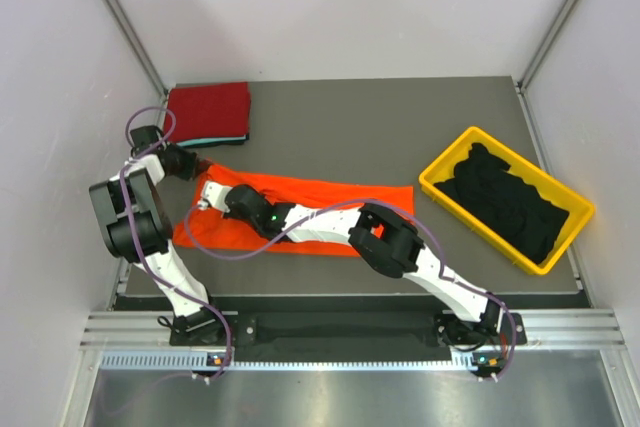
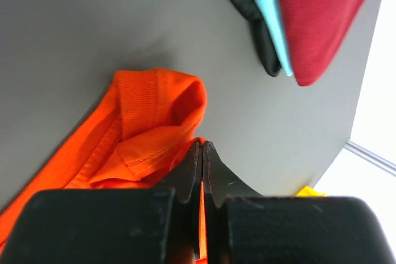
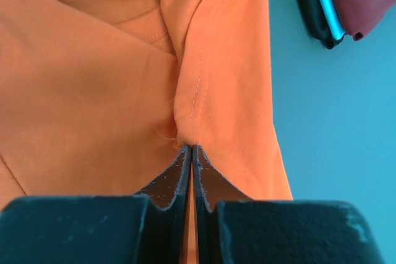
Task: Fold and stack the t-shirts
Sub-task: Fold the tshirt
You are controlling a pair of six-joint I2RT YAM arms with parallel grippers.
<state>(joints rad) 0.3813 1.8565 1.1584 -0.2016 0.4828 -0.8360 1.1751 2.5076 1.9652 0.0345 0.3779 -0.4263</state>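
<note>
1. Location: the orange shirt (image 1: 330, 209) is lying as a long folded strip on the table (image 1: 350, 127), left of centre. The stack (image 1: 208, 112) is sitting at the far left corner, with the dark red shirt (image 2: 322, 10) lying on top. The black shirts (image 1: 505, 202) are waiting in the bin (image 1: 446, 154) at the right.
2. Left gripper (image 2: 202, 146): it is clamping shut on the strip's far left corner, with orange cloth showing between the jaws.
3. Right gripper (image 3: 190, 149): it is pinching closed on a puckered ridge of the same end, near the left gripper.
4. Risk, judged: both pinches are sitting at the very fingertips, so cloth may be slipping free once the end is being lifted. Only the top layer may be coming up, which would undo the lengthwise fold.
5. Risk, judged: with the two grippers working so near each other, uneven pulling may be skewing the fold. The stack is lying close enough for a swinging arm to be nudging it.
6. Hidden: the overhead view is showing arms covering the strip's left end. How many layers each pinch is holding is not showing. Below the dark red shirt, only the edges of a teal shirt (image 2: 272, 17) and a black one are showing.
</note>
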